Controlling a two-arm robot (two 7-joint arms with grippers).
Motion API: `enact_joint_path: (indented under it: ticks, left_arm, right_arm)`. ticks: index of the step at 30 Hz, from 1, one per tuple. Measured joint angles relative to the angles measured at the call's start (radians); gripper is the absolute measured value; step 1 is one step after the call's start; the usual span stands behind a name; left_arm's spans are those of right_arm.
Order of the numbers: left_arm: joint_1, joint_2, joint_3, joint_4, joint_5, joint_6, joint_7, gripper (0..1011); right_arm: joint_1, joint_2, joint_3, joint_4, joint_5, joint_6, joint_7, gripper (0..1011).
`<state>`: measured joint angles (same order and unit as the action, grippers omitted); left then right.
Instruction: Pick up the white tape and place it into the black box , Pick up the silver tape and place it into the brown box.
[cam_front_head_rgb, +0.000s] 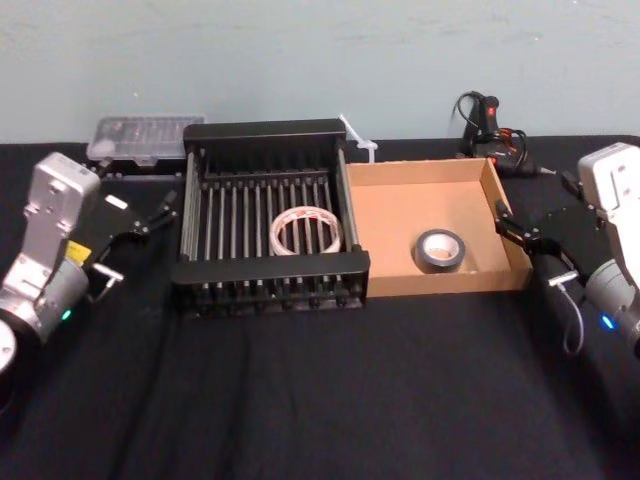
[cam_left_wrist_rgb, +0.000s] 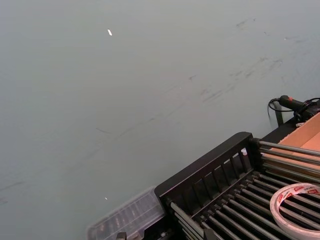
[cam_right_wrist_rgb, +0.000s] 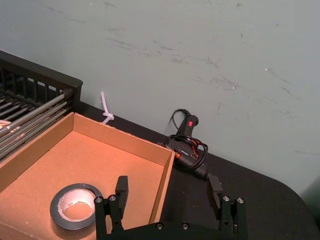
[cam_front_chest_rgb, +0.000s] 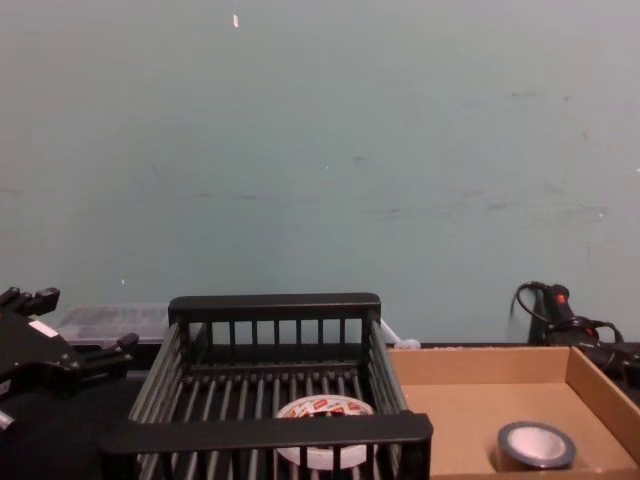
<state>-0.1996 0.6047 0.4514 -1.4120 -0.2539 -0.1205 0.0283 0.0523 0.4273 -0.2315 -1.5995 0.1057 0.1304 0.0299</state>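
The white tape (cam_front_head_rgb: 305, 232) lies flat on the bars inside the black box (cam_front_head_rgb: 265, 270), toward its right side; it also shows as the white tape (cam_left_wrist_rgb: 297, 207) and the white tape (cam_front_chest_rgb: 325, 408). Inside the brown box (cam_front_head_rgb: 400, 175), near the front wall, rests the silver tape (cam_front_head_rgb: 440, 250), also seen as the silver tape (cam_right_wrist_rgb: 75, 210) and the silver tape (cam_front_chest_rgb: 535, 445). My right gripper (cam_front_head_rgb: 535, 255) hangs open and empty just right of the brown box's right wall; my right gripper (cam_right_wrist_rgb: 168, 187) has nothing between its fingers. My left gripper (cam_front_head_rgb: 138, 240) stands open left of the black box.
A clear plastic case (cam_front_head_rgb: 145, 135) sits left of the black box, beside its back left corner. A black-and-red tool with a cable (cam_front_head_rgb: 490, 125) lies behind the brown box, and a white zip tie (cam_front_head_rgb: 358, 140) lies between the boxes at the back. The wall is close behind.
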Motion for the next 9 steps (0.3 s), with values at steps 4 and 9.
enact_joint_path:
  ticks: [4, 9]
  left_arm:
    - [0.000, 0.000, 0.000, 0.000, 0.000, 0.000, 0.000, 1001]
    - [0.000, 0.000, 0.000, 0.000, 0.000, 0.000, 0.000, 1001]
  right_arm:
    - [0.000, 0.000, 0.000, 0.000, 0.000, 0.000, 0.000, 1002]
    - [0.000, 0.000, 0.000, 0.000, 0.000, 0.000, 0.000, 1002]
